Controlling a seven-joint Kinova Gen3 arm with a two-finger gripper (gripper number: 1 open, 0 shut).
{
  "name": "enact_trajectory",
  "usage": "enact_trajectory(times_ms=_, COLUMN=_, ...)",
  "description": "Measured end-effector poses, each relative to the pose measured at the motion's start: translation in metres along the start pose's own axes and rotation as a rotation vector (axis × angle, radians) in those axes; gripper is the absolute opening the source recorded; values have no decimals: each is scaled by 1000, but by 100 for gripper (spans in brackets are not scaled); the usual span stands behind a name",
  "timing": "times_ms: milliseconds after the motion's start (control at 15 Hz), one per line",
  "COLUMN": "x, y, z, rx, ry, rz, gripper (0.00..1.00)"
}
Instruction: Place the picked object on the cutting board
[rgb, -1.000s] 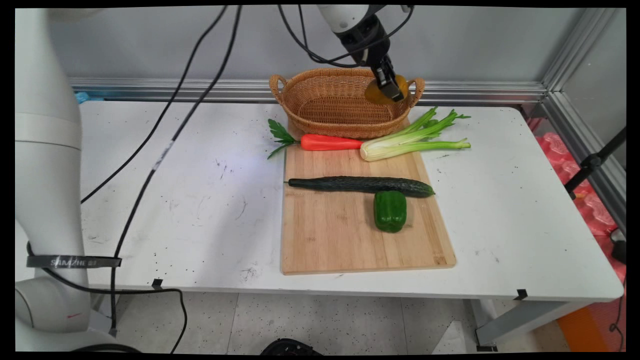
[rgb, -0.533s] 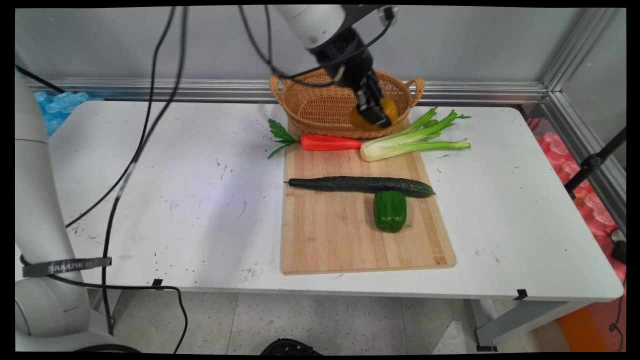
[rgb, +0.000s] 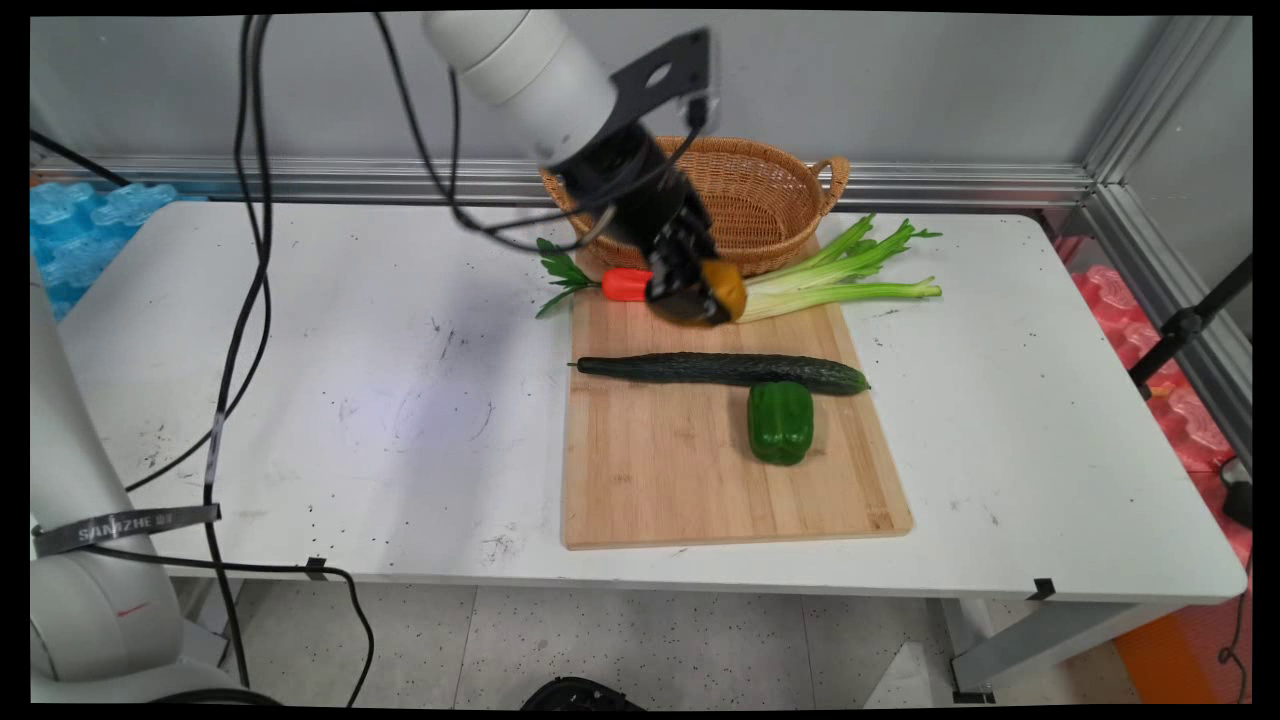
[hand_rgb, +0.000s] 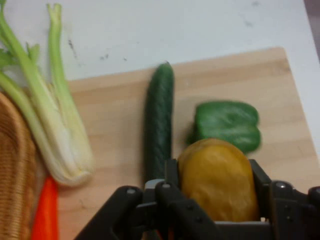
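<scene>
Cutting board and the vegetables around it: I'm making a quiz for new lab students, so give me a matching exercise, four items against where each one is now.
Items:
1. yellow vegetable
2. green pepper
3. celery
4. basket

Places:
A. on the table behind the cutting board, by the wall
B. held in the gripper above the board's far end
C. on the board, just nearer the camera than the cucumber
D. lying across the board's far right corner, leaves out over the table

Pairs: 1-B, 2-C, 3-D, 4-A
</scene>
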Motion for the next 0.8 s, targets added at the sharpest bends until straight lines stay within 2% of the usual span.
enact_trajectory(times_ms=267, x=-29, y=23, z=13, rx=4, ry=-4, rz=49, gripper=0)
enact_trajectory(times_ms=800, x=-67, y=47, z=52, rx=13, ry=-8, rz=111, gripper=0)
